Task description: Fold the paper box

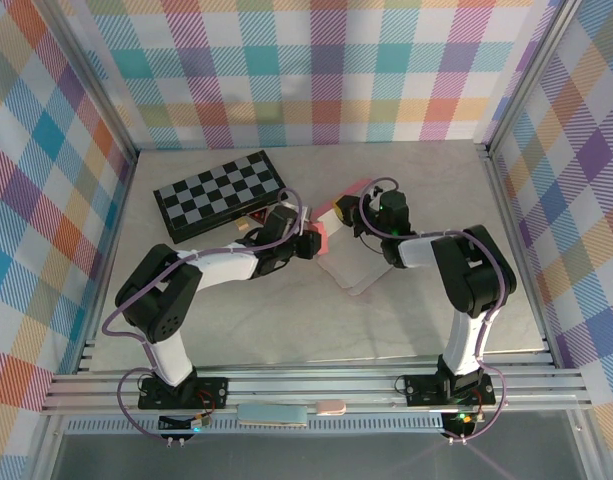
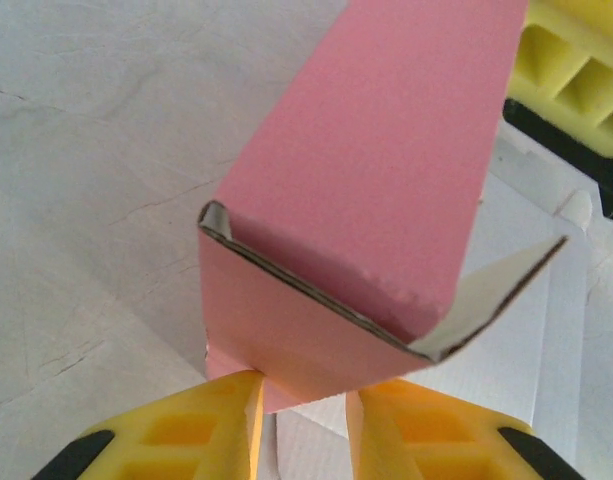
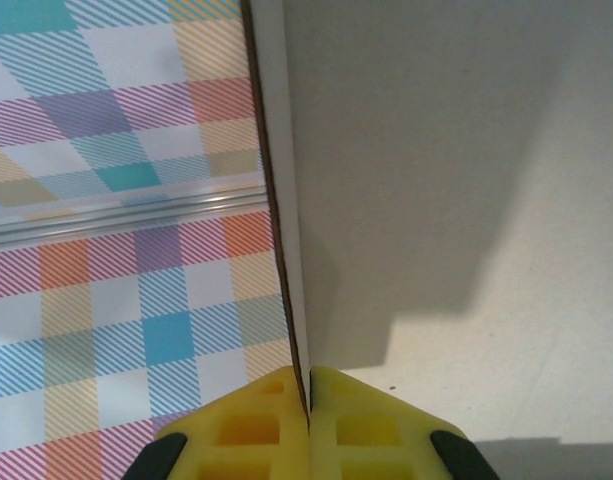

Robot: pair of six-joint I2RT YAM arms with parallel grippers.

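The paper box (image 1: pixel 351 268) lies mid-table, its whitish reverse up and pink walls raised at its left and far sides. My left gripper (image 1: pixel 311 243) is at the left pink wall. In the left wrist view the jaws of my left gripper (image 2: pixel 304 400) stand partly apart. The lower edge of the folded pink wall (image 2: pixel 376 180) hangs face-on over the gap, and white card shows below. My right gripper (image 1: pixel 366 207) is at the box's far side. In the right wrist view my right gripper (image 3: pixel 308 385) is shut on a card edge (image 3: pixel 271 120) seen edge-on.
A black-and-grey checkered board (image 1: pixel 218 195) lies at the back left, close behind my left arm. Checkered walls and metal rails (image 1: pixel 316 385) fence the table. The other arm's yellow finger (image 2: pixel 576 70) sits just past the pink wall in the left wrist view.
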